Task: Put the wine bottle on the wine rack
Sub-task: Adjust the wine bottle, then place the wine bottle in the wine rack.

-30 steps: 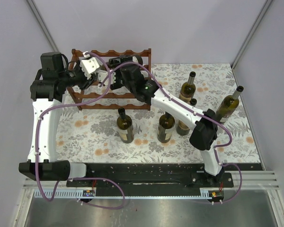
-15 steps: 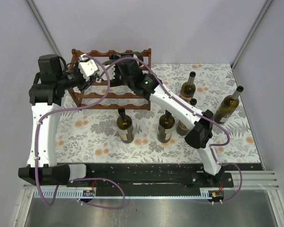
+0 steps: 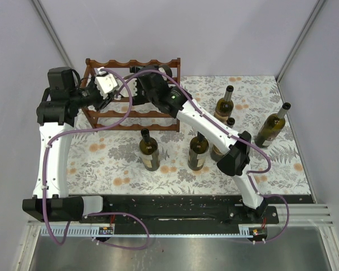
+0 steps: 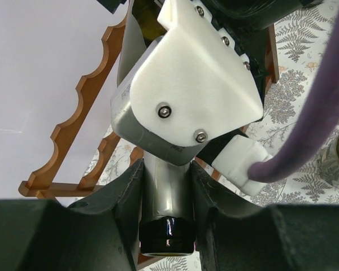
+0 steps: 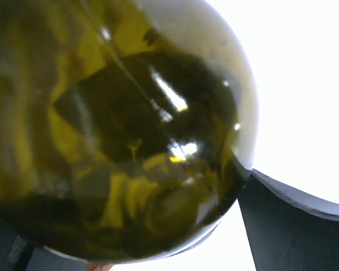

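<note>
Grips the wine bottle (image 4: 168, 237) by its neck in the left gripper (image 4: 166, 189), jaws closed hard on smooth greyish glass just ahead of a glossy black cap. Lies roughly level, the body reaching away from that claw toward the right gripper (image 3: 138, 93). Fills the right wrist view with dark olive-green glass, shiny and rounded, sitting between that claw's dark jaws. Cannot tell whether pressed or let go there. Hangs just above the wine rack (image 4: 73, 113), reddish-brown scalloped rails beside and beneath the left claw.
</note>
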Controlling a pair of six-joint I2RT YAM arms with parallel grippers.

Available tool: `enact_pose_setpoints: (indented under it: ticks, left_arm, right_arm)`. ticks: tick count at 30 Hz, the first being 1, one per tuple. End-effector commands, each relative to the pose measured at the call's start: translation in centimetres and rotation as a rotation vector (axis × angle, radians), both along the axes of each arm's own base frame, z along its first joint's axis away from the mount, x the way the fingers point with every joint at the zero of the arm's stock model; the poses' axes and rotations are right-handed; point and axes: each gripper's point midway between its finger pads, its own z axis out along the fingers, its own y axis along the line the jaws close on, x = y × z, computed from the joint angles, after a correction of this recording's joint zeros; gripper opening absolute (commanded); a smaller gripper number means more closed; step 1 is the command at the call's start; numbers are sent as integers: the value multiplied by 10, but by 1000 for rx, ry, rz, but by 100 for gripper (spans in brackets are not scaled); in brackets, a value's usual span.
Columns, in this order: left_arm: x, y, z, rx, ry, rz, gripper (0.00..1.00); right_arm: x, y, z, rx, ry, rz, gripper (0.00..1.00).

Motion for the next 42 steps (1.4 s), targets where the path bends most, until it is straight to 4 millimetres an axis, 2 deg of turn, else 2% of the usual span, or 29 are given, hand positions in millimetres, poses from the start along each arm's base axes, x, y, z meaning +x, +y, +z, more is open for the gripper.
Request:
enact_pose_setpoints:
  ticks: [1,8,14,21,25,29,33,42]
  left_arm:
    - [-14,-5,-1,1,-2,-51,0]
    - [-17,-5,-4,20,-6,-74,0]
    - [-17,-6,2,39,-20,-97,0]
    - [-15,-5,9,50,-40,-100,0]
    - [-11,-3,15,49,-52,-94,0]
    - [-6,-3,21,43,-55,-88,0]
    - [-1,-2,24,37,-55,-76,0]
    - [5,-5,18,28,-27,-76,0]
  right_arm:
    - [6,-23,94,206,-166,-60,99]
    - [5,-24,105,187,-187,9,99]
    - [-13,-18,104,125,-154,163,99]
    - [-11,-33,102,142,-93,273,100]
    - [-20,-40,109,181,-42,338,100]
    - [-30,-44,104,157,0,380,99]
    - [-37,-46,102,133,12,402,99]
    - [-35,-52,96,99,21,365,100]
